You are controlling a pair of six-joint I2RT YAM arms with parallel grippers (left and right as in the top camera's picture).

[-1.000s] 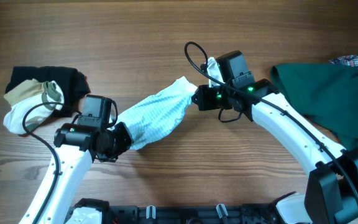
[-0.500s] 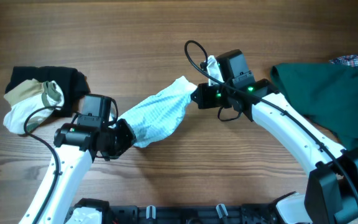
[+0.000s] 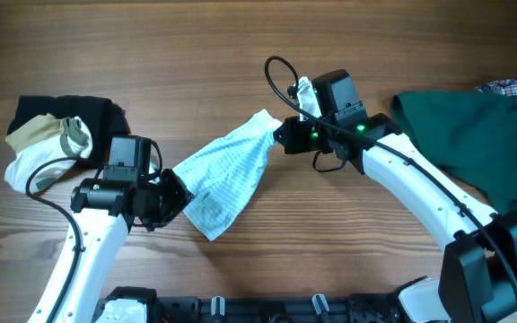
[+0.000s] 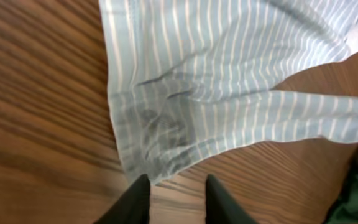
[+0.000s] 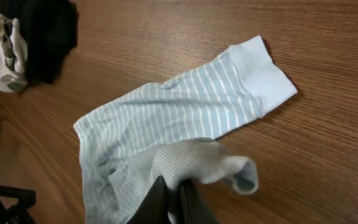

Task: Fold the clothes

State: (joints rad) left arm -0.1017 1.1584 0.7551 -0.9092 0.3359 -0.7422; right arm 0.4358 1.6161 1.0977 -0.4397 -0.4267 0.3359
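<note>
Wooden table (image 3: 240,54), w/ a big green garment (image 3: 456,135) at its right side and a dark-and-beige pile (image 3: 56,130) at far left. The small striped garment (image 3: 227,170) lies rumpled mid-table between the arms. Right claw (image 5: 174,186) is pinched tight on a pale bunched end of it. Left claw (image 4: 174,186) stands parted w/ bare wood between its fingers — the hem lies just at the tips, not held. Risk, prob.: if the right claw pulls, nothing anchors the thin cloth — it slides and bunches, and the left claw grabs air or two layers.
</note>
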